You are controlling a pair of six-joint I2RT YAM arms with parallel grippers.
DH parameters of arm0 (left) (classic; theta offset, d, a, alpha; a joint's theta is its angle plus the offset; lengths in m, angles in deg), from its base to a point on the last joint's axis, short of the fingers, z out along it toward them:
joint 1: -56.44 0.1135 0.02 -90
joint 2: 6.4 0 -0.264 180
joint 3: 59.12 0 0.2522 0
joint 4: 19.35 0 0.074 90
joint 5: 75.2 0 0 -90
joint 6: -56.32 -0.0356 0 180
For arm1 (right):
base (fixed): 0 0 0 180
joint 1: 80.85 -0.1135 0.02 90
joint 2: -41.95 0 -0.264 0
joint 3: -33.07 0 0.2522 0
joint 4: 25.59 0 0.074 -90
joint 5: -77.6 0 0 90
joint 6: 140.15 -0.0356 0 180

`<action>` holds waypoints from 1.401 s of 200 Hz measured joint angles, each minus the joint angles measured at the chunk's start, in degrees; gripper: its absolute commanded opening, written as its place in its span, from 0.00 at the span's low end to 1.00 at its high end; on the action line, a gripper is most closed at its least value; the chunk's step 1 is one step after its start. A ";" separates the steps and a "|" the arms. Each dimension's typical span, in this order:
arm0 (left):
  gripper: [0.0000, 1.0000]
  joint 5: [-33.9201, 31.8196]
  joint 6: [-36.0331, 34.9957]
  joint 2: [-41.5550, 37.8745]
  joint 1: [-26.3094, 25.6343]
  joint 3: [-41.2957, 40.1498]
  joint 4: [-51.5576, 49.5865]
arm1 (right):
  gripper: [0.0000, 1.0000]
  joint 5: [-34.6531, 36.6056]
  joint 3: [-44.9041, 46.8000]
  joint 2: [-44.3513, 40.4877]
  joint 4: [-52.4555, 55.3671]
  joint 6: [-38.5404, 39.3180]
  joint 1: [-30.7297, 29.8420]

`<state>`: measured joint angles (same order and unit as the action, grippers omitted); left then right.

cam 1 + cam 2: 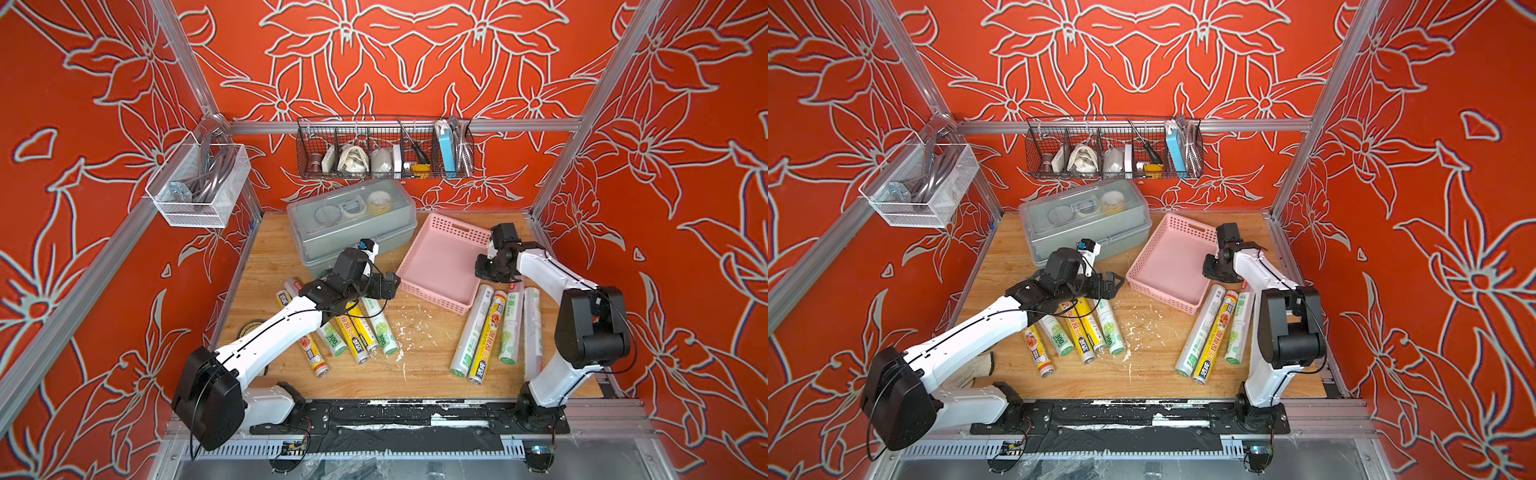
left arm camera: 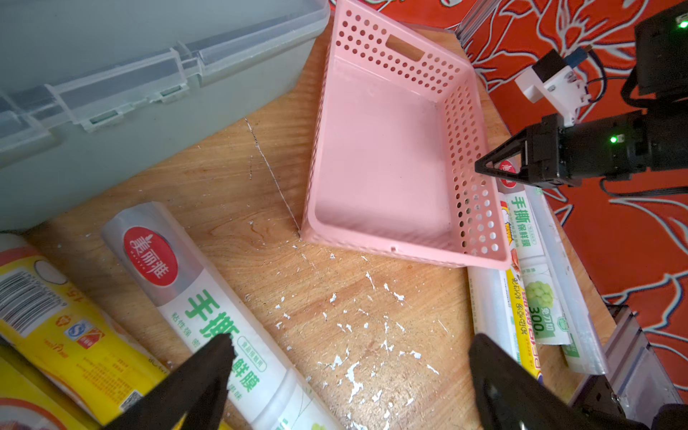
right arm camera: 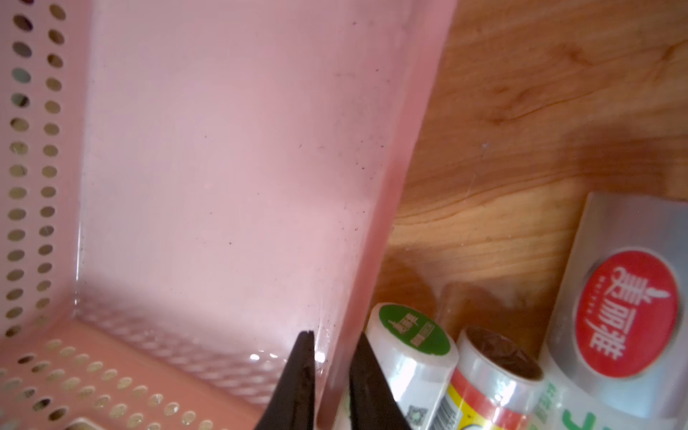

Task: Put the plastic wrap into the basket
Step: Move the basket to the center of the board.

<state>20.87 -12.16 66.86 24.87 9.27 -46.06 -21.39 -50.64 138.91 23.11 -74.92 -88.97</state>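
While the right tool [image 3: 333, 335] clamps shut on the basket [image 1: 436, 266], one finger inside its side wall and one outside, the left tool [image 2: 352, 338] hangs spread wide with nothing in it, over the left rolls [image 1: 353, 332]! Those lie flat on the tabletop [image 1: 424, 374], in front of the grey box [image 1: 353, 224] and apart from the basket. The right rolls [image 1: 489, 332] lie flat too, their ends just beside the gripped wall, right by the right tool. Every roll in sight is outside the basket.
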 measured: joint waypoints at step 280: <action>0.55 -3.41 -3.34 35.21 0.13 20.39 -1.14 | 0.44 4.35 11.41 -26.64 15.85 -1.88 -7.54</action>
<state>17.46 -15.51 102.07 25.00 29.66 -47.20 -17.04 -39.23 112.27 38.96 -76.80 -96.51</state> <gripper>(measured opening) 0.567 0.440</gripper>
